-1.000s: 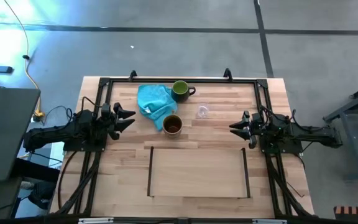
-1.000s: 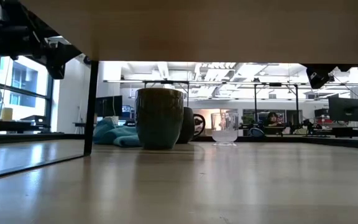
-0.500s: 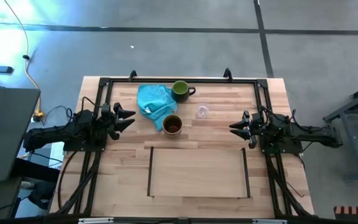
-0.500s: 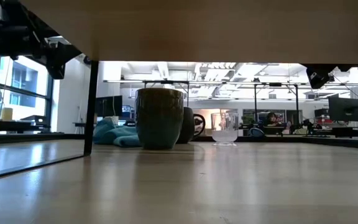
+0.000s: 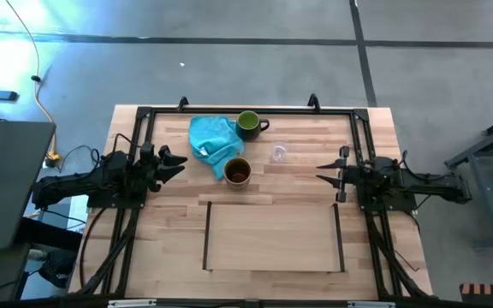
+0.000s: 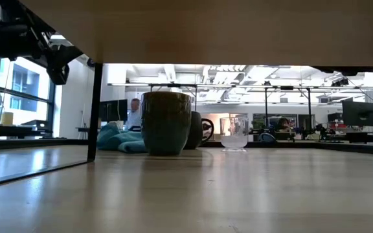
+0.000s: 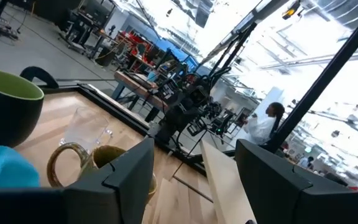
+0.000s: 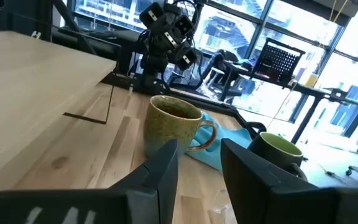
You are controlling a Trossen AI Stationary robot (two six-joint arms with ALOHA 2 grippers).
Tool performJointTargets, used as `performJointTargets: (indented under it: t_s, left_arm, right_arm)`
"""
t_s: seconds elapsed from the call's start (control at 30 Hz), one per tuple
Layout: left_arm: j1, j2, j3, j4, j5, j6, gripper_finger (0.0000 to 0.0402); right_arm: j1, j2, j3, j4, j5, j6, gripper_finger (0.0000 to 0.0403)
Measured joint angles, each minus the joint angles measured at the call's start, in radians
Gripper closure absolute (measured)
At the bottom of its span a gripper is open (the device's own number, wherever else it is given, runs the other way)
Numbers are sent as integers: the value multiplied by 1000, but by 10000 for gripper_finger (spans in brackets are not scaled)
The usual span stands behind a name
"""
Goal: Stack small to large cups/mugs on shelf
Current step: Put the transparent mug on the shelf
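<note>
The green mug [image 5: 248,123] stands at the table's far side, its handle toward the right. The brown mug [image 5: 238,171] stands nearer, against the turquoise cloth [image 5: 212,141]. The small clear glass cup [image 5: 279,154] stands to the right of both. All three rest upright on their bases. The shelf [image 5: 272,237] stands near the table's near edge, raised on its dark side rails [image 6: 94,110]. My left gripper [image 5: 176,160] is open and empty, left of the cloth. My right gripper [image 5: 319,174] is open and empty, right of the glass cup.
A dark metal frame [image 5: 246,109] runs round the table's far and side edges. In the low view the shelf's underside [image 6: 206,32] spans the top, with the mugs [image 6: 166,122] and the glass cup [image 6: 236,133] beyond it. A person [image 6: 133,113] shows in the room behind.
My right gripper has turned about its wrist. A person has come into sight in the room behind the cloth. The mugs, the glass cup and the shelf have stayed where they were.
</note>
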State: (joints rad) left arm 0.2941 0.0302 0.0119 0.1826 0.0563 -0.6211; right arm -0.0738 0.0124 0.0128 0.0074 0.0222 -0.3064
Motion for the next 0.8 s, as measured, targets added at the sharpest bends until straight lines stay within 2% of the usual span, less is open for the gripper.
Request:
performJointTargets:
  t_s: [0.23,0.43,0.57,0.7,0.8]
  left_arm:
    - [0,0,0,0,3,-4,186]
    - [0,0,0,0,4,-27,186]
    - [0,0,0,-3,44,-84,186]
    - [0,0,0,-2,68,-119,186]
    - [0,0,0,10,93,-181,186]
  right_arm:
    - [0,0,-1,14,2,26,289]
    - [0,0,-1,202,0,377,289]
    - [0,0,-1,342,0,560,289]
    - [0,0,-1,514,-8,679,289]
    - [0,0,-1,632,-18,699,289]
